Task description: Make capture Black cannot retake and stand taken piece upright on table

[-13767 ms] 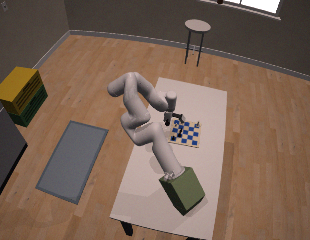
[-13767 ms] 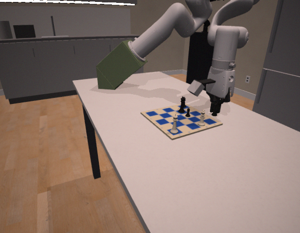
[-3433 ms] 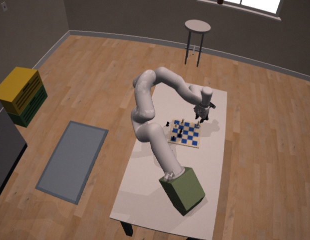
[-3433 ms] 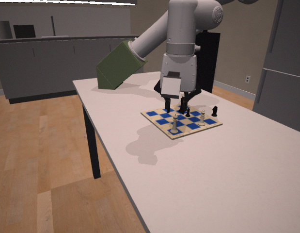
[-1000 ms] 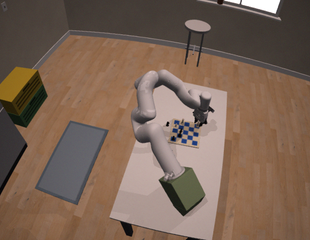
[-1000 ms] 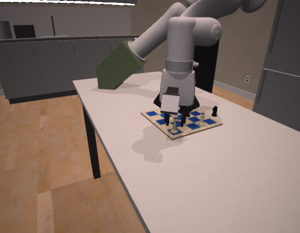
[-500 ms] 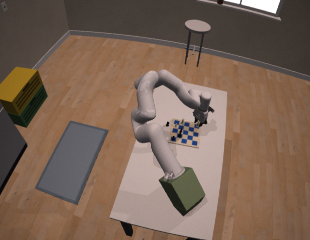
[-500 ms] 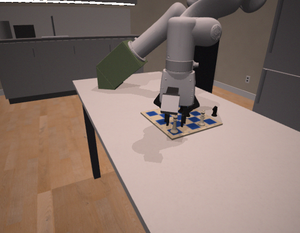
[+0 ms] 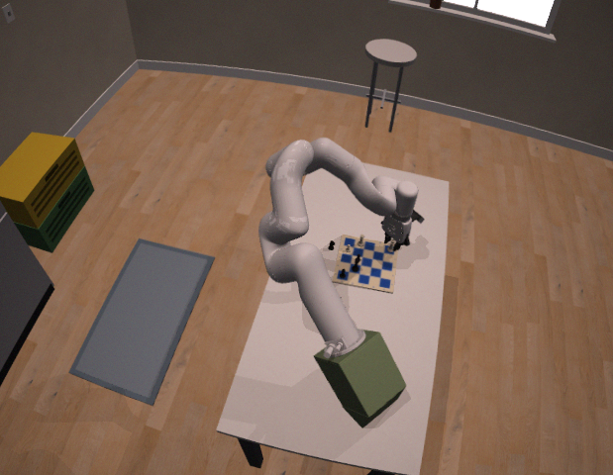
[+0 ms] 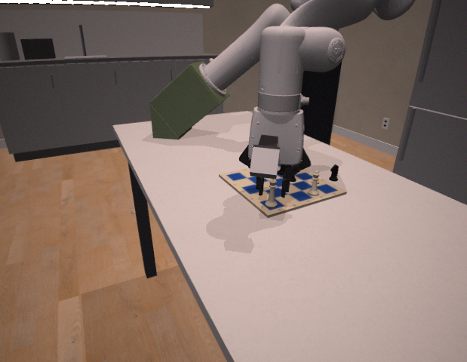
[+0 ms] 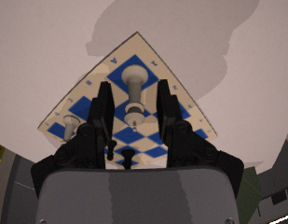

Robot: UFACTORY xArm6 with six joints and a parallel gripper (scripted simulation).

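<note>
I judged the main risk to be a finger clipping the white piece (image 11: 135,90) and tipping it, since my tool (image 10: 271,191) sat half-spread around it at the corner of the board (image 10: 241,193), pinching nothing. A black piece (image 10: 333,172) already stood upright on the counter (image 10: 342,272) just off the board. Another white piece (image 10: 314,184) stood near, and the tool body hid the squares behind.

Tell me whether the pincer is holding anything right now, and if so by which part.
Nothing is held. The pincer stands partly open, its fingers on either side of a white chess piece at the board's corner without touching it.
</note>
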